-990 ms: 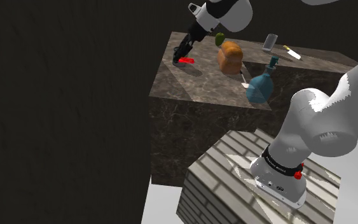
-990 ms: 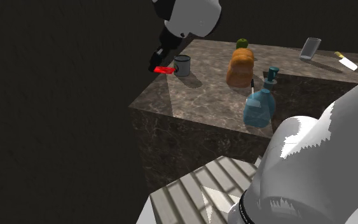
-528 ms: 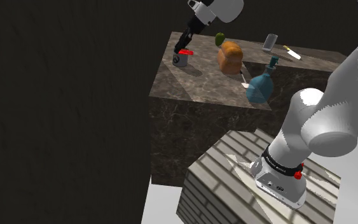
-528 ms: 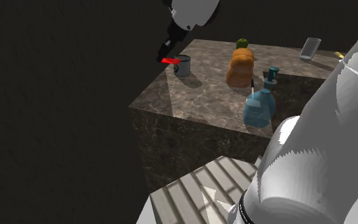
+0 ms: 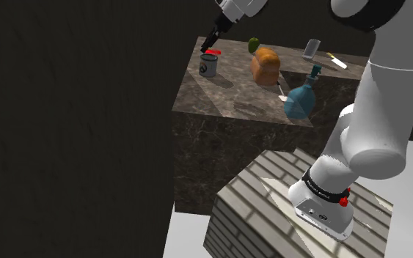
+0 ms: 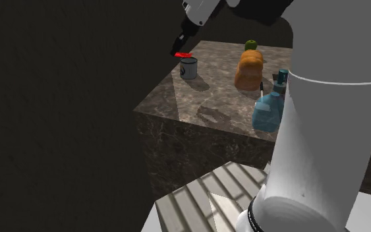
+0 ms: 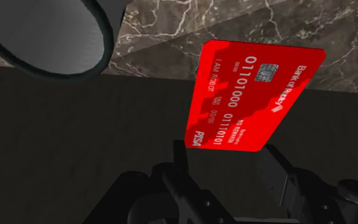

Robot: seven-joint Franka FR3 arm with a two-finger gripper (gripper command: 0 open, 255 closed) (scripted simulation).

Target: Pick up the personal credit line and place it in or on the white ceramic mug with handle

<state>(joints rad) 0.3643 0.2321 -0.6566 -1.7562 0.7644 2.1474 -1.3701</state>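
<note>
red plastic, the credit card [image 7: 254, 95] is off the marble-patterned counter [image 5: 227, 102] and in the air, so the pick looks done. what is left is the placing. in the shoulder view the card hangs just above the rim of the grey mug [image 5: 209, 64], which stands near the counter's far corner. the second exterior view puts the card a little to that view's left of the mug, and the wrist view agrees: the mug's dark opening sits off to one side of the card, not under it. i judge the task a bit past halfway. the card most likely needs a short shift over the opening, then a lowering and a release, and none of that is done yet.

the black gripper [image 7: 225, 162] holds the card by one end. its two fingers [image 7: 279, 175] press the card's long edges from either side, so the jaws stand apart by the width of the card's short side and are closed firmly on it. most of the card juts out beyond the fingertips, printed face toward the wrist camera, chip and numbers plain to read. the card touches nothing but the fingers: it is clear of the mug's rim and of the counter.
</note>
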